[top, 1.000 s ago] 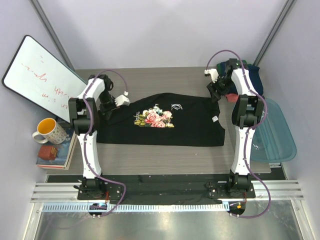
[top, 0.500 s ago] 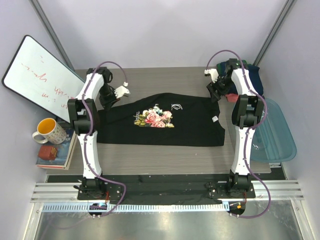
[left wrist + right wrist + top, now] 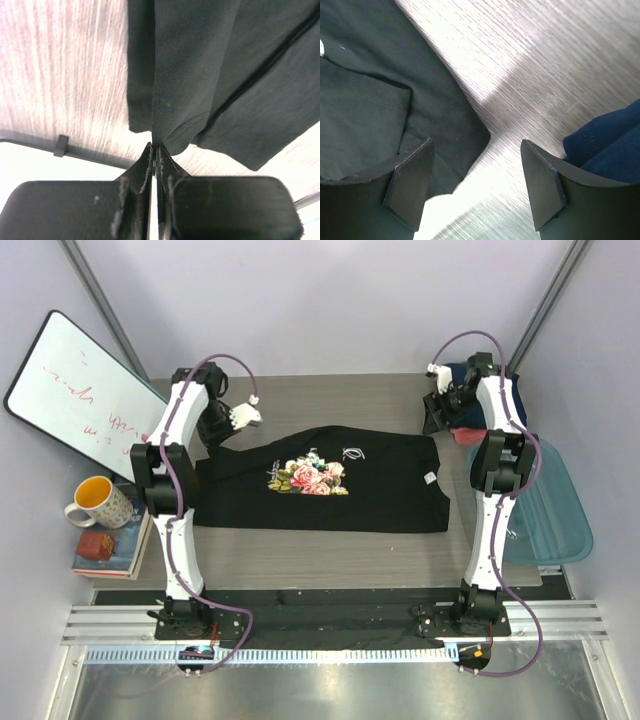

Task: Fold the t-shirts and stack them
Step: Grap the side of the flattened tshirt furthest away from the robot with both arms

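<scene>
Plainly, left end effector [image 3: 154, 150] grips black tee [image 3: 330, 485]; right one [image 3: 477, 165] (released) flanks navy tee [image 3: 610, 145].

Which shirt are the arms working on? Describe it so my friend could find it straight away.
Start at the grey wooden table; spread across its middle lies the black t-shirt. Unlike the dark blue bundle at the far right corner, it bears pink roses and white lettering.
</scene>
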Controlling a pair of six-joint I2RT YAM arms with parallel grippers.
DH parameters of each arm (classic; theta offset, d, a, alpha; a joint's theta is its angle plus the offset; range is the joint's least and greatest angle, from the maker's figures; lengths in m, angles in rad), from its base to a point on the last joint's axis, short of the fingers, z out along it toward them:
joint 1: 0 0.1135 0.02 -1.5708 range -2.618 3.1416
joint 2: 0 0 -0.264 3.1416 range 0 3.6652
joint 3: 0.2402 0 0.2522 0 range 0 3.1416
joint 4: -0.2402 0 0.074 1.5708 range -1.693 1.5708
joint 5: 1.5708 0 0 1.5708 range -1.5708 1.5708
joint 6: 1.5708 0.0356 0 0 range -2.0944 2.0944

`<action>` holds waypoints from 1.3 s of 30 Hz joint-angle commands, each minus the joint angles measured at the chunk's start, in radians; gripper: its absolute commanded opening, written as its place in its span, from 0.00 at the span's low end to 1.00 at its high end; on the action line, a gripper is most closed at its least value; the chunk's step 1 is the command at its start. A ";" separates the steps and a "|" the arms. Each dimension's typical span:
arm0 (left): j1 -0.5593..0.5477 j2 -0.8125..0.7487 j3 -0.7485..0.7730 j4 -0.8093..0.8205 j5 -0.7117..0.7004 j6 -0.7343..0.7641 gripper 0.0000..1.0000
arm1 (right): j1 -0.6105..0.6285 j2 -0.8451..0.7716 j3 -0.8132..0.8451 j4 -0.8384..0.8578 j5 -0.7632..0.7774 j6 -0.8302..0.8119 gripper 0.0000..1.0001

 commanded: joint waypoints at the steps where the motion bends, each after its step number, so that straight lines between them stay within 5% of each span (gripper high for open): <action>1: -0.005 -0.071 -0.008 0.036 -0.062 0.006 0.00 | -0.012 0.046 0.023 -0.004 -0.133 0.070 0.75; 4: -0.005 -0.102 -0.038 0.150 -0.149 -0.019 0.00 | -0.017 0.063 0.012 -0.012 -0.189 0.080 0.74; 9: -0.005 -0.195 -0.169 0.570 -0.288 -0.042 0.00 | -0.015 0.088 0.015 -0.024 -0.233 0.080 0.74; 19: -0.046 -0.234 -0.218 0.851 -0.345 -0.042 0.00 | -0.015 0.121 0.026 -0.024 -0.261 0.090 0.69; 28: -0.108 -0.249 -0.316 0.902 -0.346 0.009 0.00 | -0.011 0.178 0.072 0.005 -0.279 0.129 0.64; 39: -0.128 -0.254 -0.334 0.904 -0.348 0.018 0.00 | -0.008 0.198 0.080 0.016 -0.269 0.135 0.40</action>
